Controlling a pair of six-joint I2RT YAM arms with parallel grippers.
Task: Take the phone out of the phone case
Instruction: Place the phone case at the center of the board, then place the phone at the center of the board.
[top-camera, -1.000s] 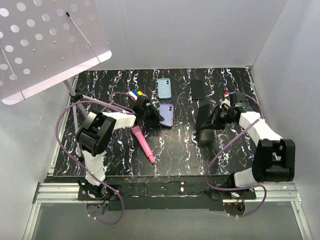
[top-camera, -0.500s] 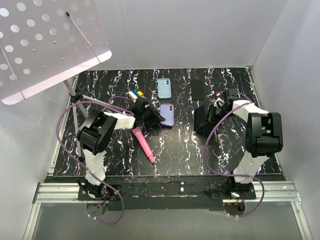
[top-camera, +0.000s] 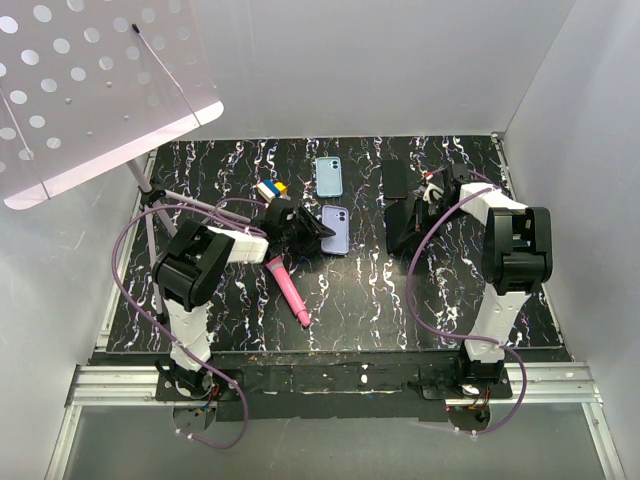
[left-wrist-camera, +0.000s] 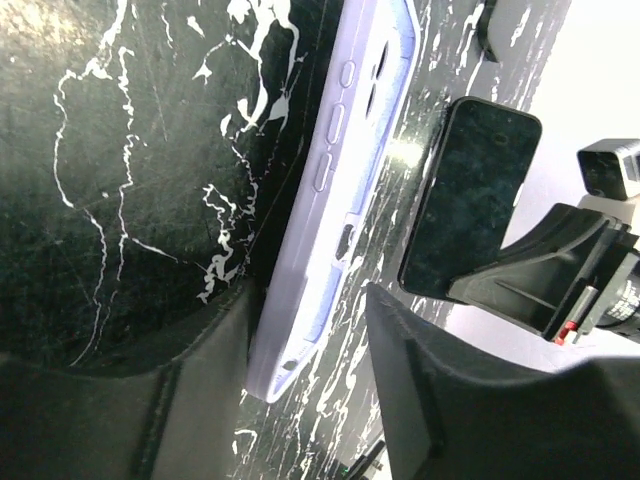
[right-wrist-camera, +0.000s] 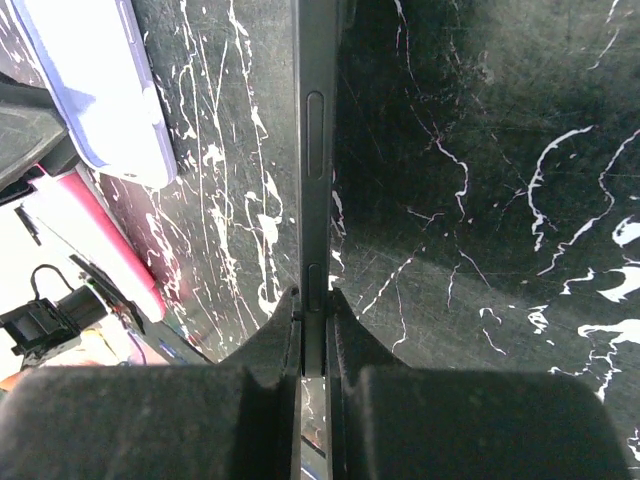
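The black phone is out of its case and stands on edge on the table, pinched by my right gripper. In the right wrist view it runs edge-on up from the shut jaws of the right gripper. The empty lavender case lies left of it. My left gripper is open, its jaws either side of the case's near end. The left gripper shows the case along the left finger, with a gap to the right finger. The held phone also shows there.
A light blue case and a second black phone lie at the back. A pink marker lies in front of the left gripper, a coloured block behind it. A perforated white board on a stand overhangs the back left.
My right gripper has carried the black phone down and a little back, and its arm has folded in closer. The left gripper and the lavender case have barely moved.
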